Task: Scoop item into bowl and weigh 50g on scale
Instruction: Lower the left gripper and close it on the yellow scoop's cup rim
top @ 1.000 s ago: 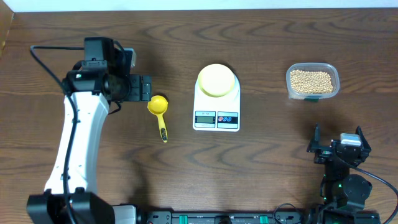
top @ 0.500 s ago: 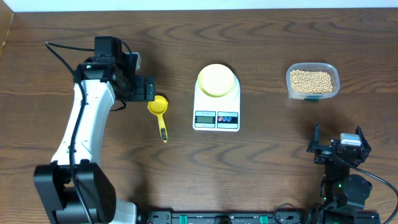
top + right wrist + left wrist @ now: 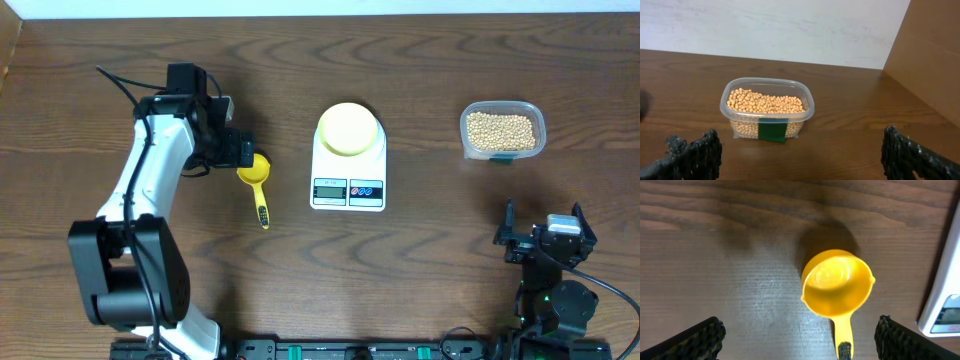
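Note:
The pale yellow bowl sits on the white scale at the table's middle. The tan beans fill a clear tub at the back right, also in the right wrist view. A yellow scoop lies left of the scale, its handle pointing to the front. My left gripper is open just above the scoop's cup, with the handle below its fingertips. My right gripper is open and empty at the front right, facing the tub.
The scale's edge shows at the right of the left wrist view. A green label marks the tub's front. A white wall and a brown board stand behind the table.
My left arm has lowered its gripper toward the scoop. The right arm has not moved.

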Robot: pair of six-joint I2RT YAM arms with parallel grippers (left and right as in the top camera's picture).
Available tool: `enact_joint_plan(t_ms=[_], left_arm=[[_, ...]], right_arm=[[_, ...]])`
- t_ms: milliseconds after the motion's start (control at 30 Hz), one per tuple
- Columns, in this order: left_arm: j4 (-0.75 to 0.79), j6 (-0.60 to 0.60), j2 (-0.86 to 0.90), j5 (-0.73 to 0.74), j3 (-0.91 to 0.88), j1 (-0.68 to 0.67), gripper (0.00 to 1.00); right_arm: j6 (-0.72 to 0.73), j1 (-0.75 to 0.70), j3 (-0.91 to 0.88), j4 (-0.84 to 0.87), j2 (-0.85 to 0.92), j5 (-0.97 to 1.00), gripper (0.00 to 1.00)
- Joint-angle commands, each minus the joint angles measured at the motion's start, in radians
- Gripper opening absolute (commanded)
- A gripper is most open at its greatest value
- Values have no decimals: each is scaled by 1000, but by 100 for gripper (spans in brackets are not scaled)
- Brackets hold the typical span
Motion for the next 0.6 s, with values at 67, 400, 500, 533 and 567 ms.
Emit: enact_joint_plan(t_ms=[67,400,500,533,567], left_arm=[[33,-9,63,9,19,-2,98],[40,-10,138,9,19,-2,98],[43,-10,165,9,18,-2,98],[46,-10,174,9,18,-2,98],[49,-10,181,9,18,-2,97]], right_arm=[[10,-1,-2,-4,-6,4,99],[10,-1,-2,-4,-6,4,99],[10,-1,-2,-4,-6,4,99],[10,-1,-2,-4,-6,4,99],[10,-2,-2,-4,-6,4,99]])
